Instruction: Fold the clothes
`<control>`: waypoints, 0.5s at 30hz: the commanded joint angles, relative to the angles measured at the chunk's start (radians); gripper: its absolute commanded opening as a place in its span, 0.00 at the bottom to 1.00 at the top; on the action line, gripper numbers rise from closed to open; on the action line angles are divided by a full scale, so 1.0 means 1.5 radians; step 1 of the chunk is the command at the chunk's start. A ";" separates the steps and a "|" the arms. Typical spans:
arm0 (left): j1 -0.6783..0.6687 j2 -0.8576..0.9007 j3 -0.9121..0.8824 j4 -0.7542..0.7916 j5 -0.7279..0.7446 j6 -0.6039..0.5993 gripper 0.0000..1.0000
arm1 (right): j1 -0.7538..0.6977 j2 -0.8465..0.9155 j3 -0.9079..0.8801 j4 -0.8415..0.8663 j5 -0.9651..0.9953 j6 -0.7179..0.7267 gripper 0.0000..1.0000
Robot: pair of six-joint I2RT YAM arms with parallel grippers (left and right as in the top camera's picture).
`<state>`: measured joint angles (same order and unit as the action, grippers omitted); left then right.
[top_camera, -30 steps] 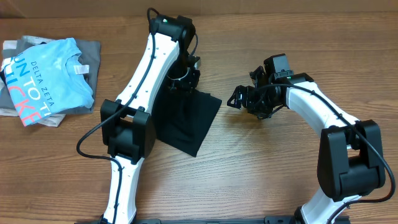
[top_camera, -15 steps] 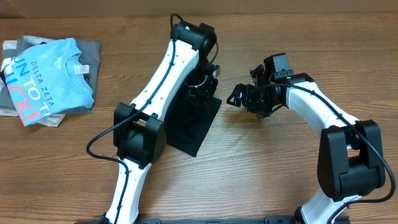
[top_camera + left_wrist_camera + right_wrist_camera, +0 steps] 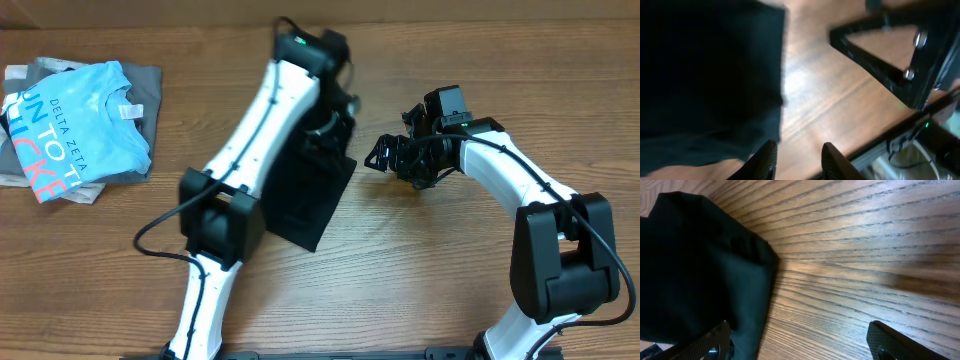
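The black T-shirt lies folded into a compact rectangle on the wooden table, partly under my left arm. No white neck tag shows. My left gripper hangs over the shirt's far right part. In the left wrist view its fingers are apart with bare wood between them, beside the shirt's edge. My right gripper is open and empty just right of the shirt. In the right wrist view its fingers are wide apart, with the shirt to the left.
A light-blue "DELTA ZETA" T-shirt lies on a grey folded shirt at the far left. Bare wood spreads in front of the right arm. The right gripper's frame shows close by in the left wrist view.
My left arm has swung right over the shirt's far edge, mostly in the first half second, then barely shifted. The right arm has not moved.
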<state>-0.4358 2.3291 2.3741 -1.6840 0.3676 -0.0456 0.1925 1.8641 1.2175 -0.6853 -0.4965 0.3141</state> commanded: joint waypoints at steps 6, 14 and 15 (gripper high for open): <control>0.200 -0.090 0.077 -0.004 -0.101 -0.014 0.63 | 0.001 0.002 0.004 0.020 -0.003 0.023 0.92; 0.335 -0.084 -0.048 0.018 -0.036 0.069 0.73 | 0.005 0.002 0.034 0.024 -0.081 0.018 0.96; 0.345 -0.084 -0.078 0.036 -0.003 0.097 0.74 | 0.007 0.002 0.050 0.016 -0.082 0.018 0.95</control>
<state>0.0620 2.2032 2.3489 -1.6630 0.2600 -0.0147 0.1928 1.8641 1.2247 -0.6579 -0.5697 0.3405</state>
